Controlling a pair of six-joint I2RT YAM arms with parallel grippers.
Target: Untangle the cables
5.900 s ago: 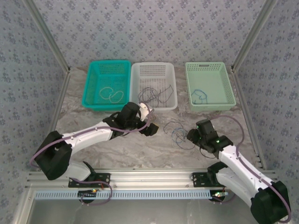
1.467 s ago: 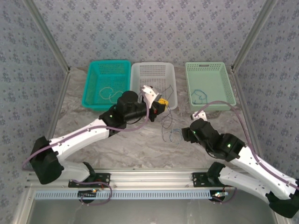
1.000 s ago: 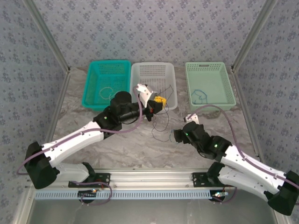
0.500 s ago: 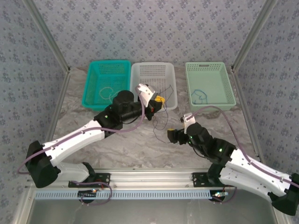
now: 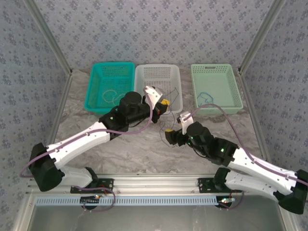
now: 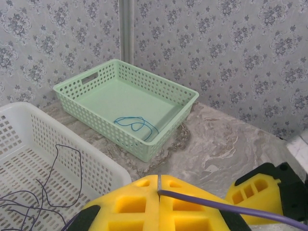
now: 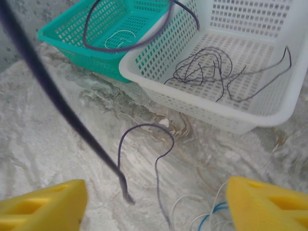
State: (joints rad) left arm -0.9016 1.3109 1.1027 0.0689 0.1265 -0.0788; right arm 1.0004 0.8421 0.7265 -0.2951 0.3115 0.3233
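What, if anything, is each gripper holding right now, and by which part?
The left gripper pinches a thin purple cable at its fingertips; where along the cable, I cannot tell. The right gripper is open, holding nothing.

No text, label, brand, number or sign can be read in any of the views.
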